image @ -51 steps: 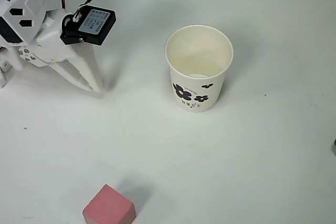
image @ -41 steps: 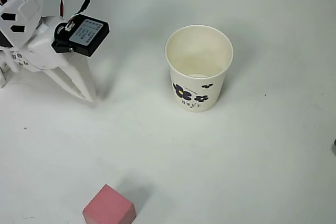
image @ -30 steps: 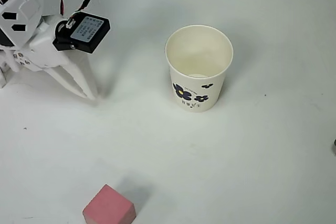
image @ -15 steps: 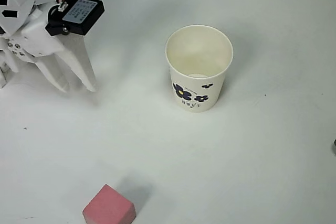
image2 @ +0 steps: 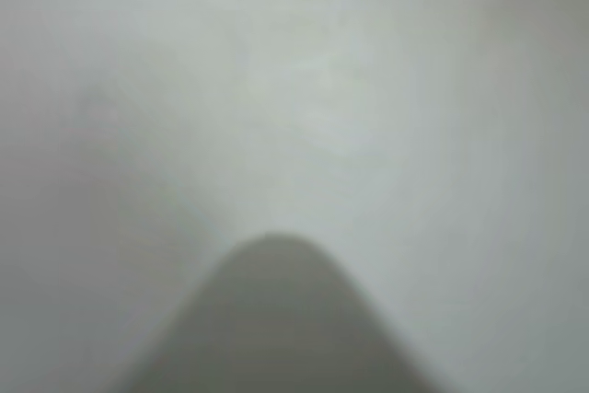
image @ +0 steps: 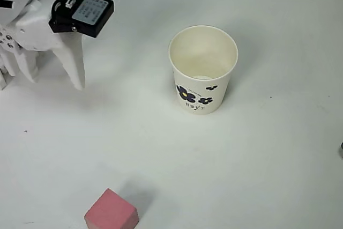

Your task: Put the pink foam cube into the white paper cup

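The pink foam cube [image: 111,211] lies on the white table at the bottom edge of the overhead view, left of centre. The white paper cup [image: 203,69] with blue flowers stands upright in the upper middle, and nothing pink shows inside it. My white gripper [image: 53,81] hangs at the top left, well away from the cube and left of the cup. Its two fingers are spread apart with nothing between them. The blurred wrist view shows one grey finger [image2: 276,319] over bare white table.
The white table [image: 241,159] stretches wide between the cup, the cube and my gripper. A small dark object [image: 341,149] sits at the right edge.
My gripper's fingers, closed to a point before, have spread open. The arm has pulled slightly up and left. Cube and cup have not moved.
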Robot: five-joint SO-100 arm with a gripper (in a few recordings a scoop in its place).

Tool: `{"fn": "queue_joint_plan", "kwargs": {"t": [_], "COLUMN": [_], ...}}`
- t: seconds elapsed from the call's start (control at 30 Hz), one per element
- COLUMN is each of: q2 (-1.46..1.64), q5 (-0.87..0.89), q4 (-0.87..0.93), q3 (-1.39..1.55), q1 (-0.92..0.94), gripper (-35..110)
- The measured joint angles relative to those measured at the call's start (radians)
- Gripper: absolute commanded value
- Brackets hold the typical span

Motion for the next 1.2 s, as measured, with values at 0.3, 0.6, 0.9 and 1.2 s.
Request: {"fn": "queue_joint_plan", "kwargs": {"t": [0.3,0.6,0.9,1.2], "q2": [-0.362,-0.591,-0.834,-1.057], "q5": [-0.118,-0.141,-0.137,-0.094], "q4": [0.0,-0.038,-0.077,-0.098], "q3": [-0.296,-0.469,-0.692,-0.894], "q1": [0.089,0.149,0.175,0.175], "gripper": [46,48,48,48]}}
